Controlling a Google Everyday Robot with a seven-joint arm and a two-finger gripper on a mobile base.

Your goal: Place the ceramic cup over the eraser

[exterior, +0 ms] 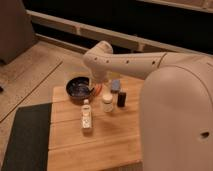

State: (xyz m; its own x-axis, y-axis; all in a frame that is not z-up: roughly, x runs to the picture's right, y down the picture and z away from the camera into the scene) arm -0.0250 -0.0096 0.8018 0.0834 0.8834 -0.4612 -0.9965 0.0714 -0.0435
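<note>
Tool (96,90) hangs low over the wooden counter (100,147) at the rim of the black bowl (77,91); whether it is spread or pressed together I cannot tell. Small, whitish, glossy and a little taller than wide, the ceramic cup (107,103) stands upright just beside the tool, on its side away from the bowl, with the narrow black eraser (121,98) upright just past the cup. A blue-grey pad (116,85) lies behind those two near the counter's far edge, a clear bottle (86,117) sits camera-side of the tool, and bare wood runs on to the near edge.
</note>
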